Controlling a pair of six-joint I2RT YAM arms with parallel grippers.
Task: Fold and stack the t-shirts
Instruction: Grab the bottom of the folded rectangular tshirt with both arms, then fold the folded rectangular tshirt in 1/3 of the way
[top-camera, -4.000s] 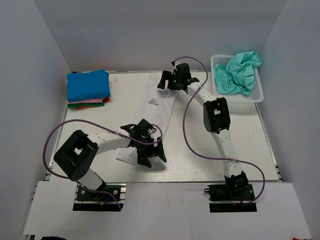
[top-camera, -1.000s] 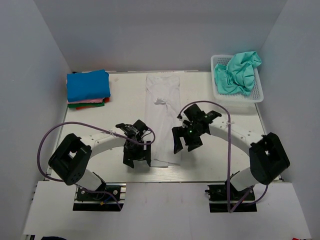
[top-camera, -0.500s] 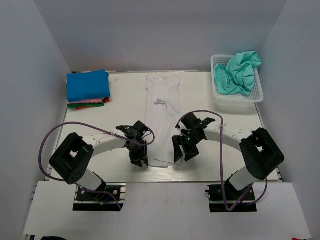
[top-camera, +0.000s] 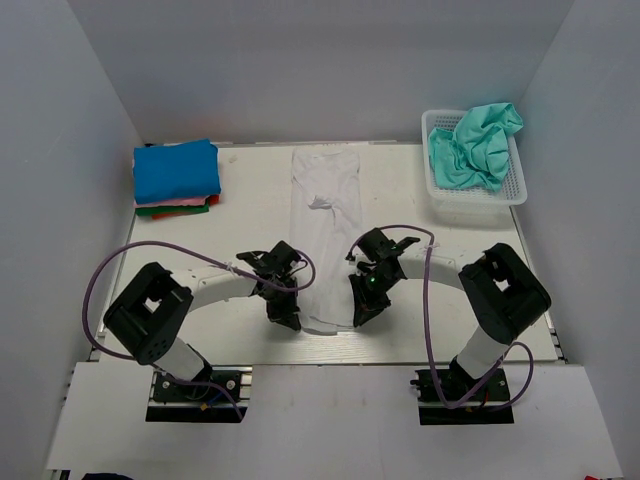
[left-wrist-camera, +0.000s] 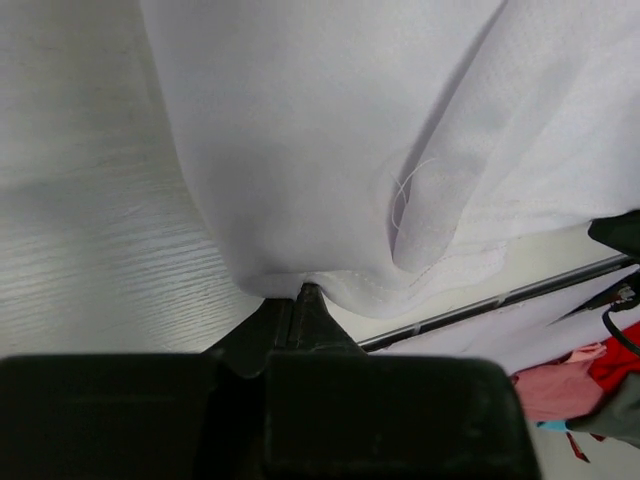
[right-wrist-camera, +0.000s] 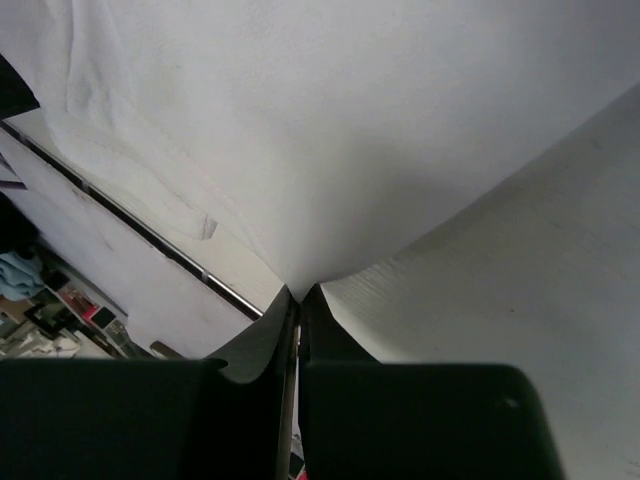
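A white t-shirt (top-camera: 325, 235) lies as a long narrow strip down the middle of the table. My left gripper (top-camera: 289, 320) is shut on its near left corner, the hem (left-wrist-camera: 300, 283) pinched between the black fingers. My right gripper (top-camera: 360, 317) is shut on the near right corner, where the cloth (right-wrist-camera: 298, 290) is drawn to a point between the jaws. A blue folded t-shirt (top-camera: 176, 170) tops a stack with pink, green and red layers (top-camera: 178, 206) at the far left. A teal-green t-shirt (top-camera: 474, 143) is crumpled in the basket.
The white mesh basket (top-camera: 478, 200) stands at the far right corner. Grey walls close in the table on the left, back and right. The table's near edge (top-camera: 330, 360) runs close to both grippers. Purple cables loop off both arms.
Both grippers have moved inward onto the near corners of the white t-shirt and gone from open to shut on them. The shirt itself lies straighter than before.
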